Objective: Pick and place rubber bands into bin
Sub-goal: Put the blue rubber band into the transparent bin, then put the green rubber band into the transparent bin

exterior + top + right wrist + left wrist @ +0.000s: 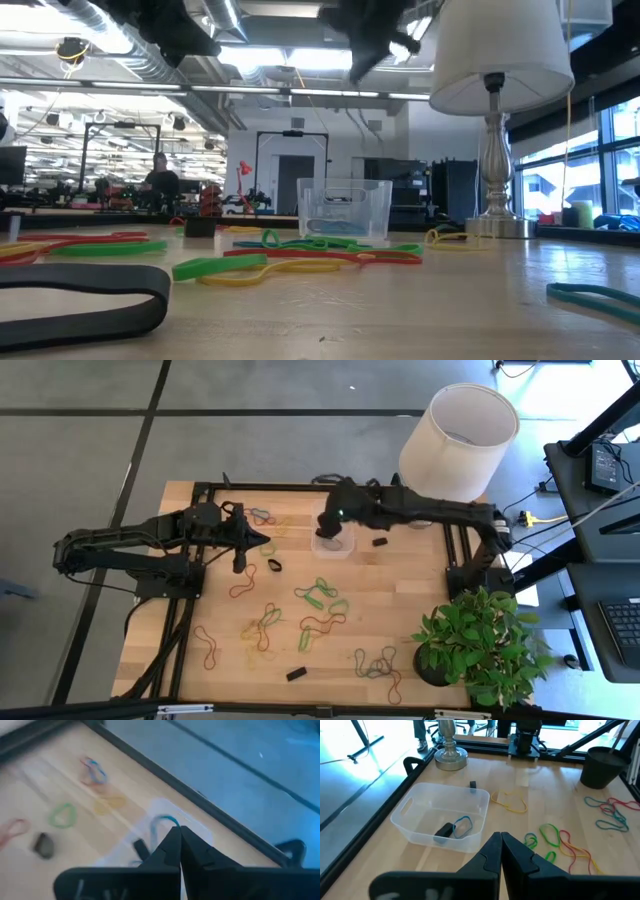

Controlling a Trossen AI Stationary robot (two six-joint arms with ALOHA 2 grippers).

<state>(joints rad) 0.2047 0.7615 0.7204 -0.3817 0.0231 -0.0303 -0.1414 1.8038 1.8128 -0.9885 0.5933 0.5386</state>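
The right gripper point(330, 525) hangs closed and empty directly above the bin point(333, 546), which sits on the wooden table point(420, 600) toward its far edge, near the middle of the table's width; its wrist view shows the two dark fingers point(176, 845) pressed together over the clear tub. Inside the bin lie a blue band point(462, 826) and a black band point(443, 830). The left gripper point(240, 565) hovers to the bin's left, its fingers also drawn tight with nothing between them, above bare wood beside a black band point(273, 565) and a red band point(242, 586). Most of the rubber bands point(322, 596) remain scattered across the table's near half, in loose clusters of green, red, yellow and blue, with a few more between the bin and the left arm. A small black item point(380, 542) rests just right of the bin, a black band near the front edge. A white lampshade point(458, 440) rises over the far right corner, and a potted plant point(480, 645) crowds the near right corner. From the low view, a person point(160, 180) appears in the room beyond the table.
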